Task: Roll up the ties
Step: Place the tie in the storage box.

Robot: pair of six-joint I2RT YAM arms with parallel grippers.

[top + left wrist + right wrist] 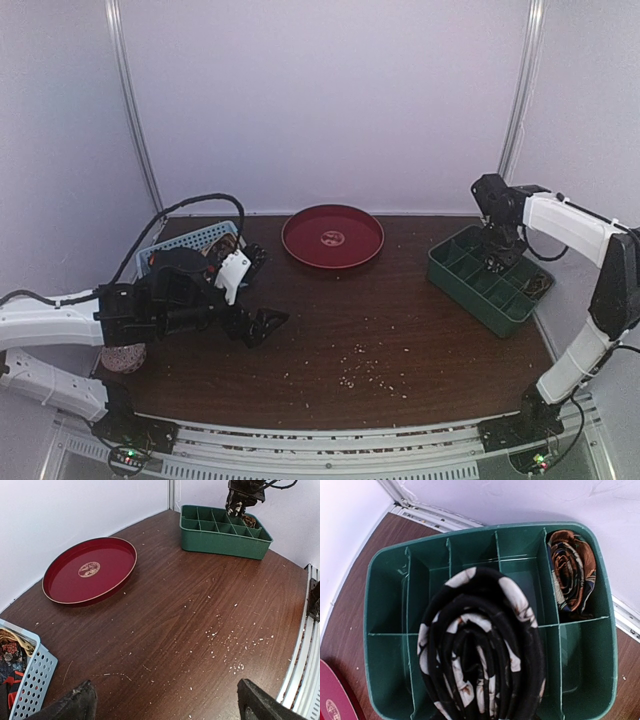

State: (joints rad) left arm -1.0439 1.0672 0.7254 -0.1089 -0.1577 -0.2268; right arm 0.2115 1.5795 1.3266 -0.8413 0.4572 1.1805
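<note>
**Wooden table with tray, bin, basket and crumbs**

A dark wood table (400,330) stands against pale walls (330,100). A round red tray (305,240) lies at the back centre. A green divided bin (465,290) sits at the back right, and a blue perforated basket (185,243) at the back left. Pale crumbs (350,375) scatter across the front. A pinkish ball (123,357) rests at the near left edge.

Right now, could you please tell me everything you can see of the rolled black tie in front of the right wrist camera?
The rolled black tie is soft dark fabric with cream patches, wound into a tight spiral whose coiled end faces the camera. It sits close to the lens over the middle compartments of the green tray, apparently held by the right gripper, whose fingers it hides.
</note>
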